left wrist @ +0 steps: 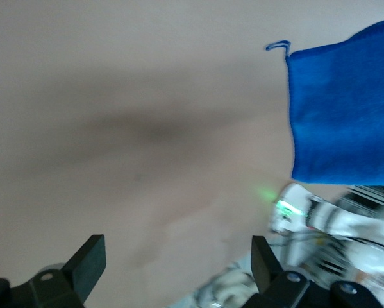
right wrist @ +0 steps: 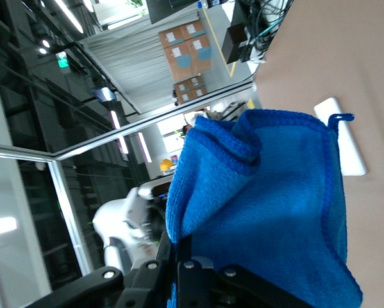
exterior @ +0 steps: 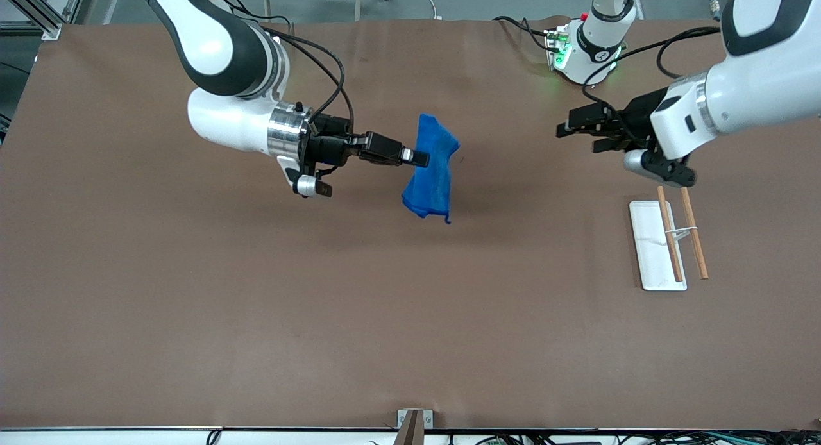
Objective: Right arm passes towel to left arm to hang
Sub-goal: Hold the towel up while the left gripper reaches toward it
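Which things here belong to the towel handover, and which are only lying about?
Belonging:
towel, held up by the right gripper
left gripper, open, over the table, apart from the towel

Lying about:
white tray with two wooden rods

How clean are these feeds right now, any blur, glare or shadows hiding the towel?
Front view: sharp, even light; the towel hangs from the right claw, with a soft shadow on the table. Left wrist view: smeared, dark shadow patch on the table, towel edge still readable, left claw open. Right wrist view: towel crisp, bright ceiling lights in the background.
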Action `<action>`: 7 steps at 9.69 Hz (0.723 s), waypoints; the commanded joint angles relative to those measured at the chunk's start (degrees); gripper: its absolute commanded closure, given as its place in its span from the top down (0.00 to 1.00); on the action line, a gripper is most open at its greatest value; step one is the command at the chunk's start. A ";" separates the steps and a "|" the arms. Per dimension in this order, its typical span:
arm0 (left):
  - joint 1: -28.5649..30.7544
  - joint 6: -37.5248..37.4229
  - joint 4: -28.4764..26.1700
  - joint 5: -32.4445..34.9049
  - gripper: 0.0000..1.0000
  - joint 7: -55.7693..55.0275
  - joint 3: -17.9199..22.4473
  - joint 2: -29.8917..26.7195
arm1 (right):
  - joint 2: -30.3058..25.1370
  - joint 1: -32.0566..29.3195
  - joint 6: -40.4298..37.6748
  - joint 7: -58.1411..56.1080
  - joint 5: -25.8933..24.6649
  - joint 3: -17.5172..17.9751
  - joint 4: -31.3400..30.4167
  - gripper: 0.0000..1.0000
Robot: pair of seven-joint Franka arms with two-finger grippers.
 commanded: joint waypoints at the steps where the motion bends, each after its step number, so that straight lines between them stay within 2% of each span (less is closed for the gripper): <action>1: 3.48 -0.01 -3.61 -11.22 1.00 6.46 -0.15 4.25 | -0.26 -0.32 -0.91 -6.21 10.19 2.11 -0.26 0.00; 2: 3.32 -0.02 -3.78 -14.93 1.00 7.53 -0.15 6.89 | -0.26 -0.23 -2.66 -10.34 15.02 2.55 -0.34 0.00; 3: 2.97 -0.02 -4.74 -16.28 1.00 7.89 -0.49 8.13 | 0.00 0.04 -2.85 -12.73 16.81 2.73 -0.43 0.00; 4: 3.05 -0.02 -5.45 -18.73 1.00 8.67 -0.76 8.41 | 0.26 0.30 -2.77 -12.75 17.00 2.82 -0.43 0.00; 6: 3.49 0.07 -10.61 -27.94 1.00 15.58 -0.67 8.32 | 0.97 0.83 -2.94 -12.75 17.26 2.99 -0.26 0.00; 7: 3.58 0.07 -12.81 -30.15 1.00 18.32 -0.67 8.15 | 0.97 1.00 -2.94 -12.84 18.83 3.08 -0.26 0.00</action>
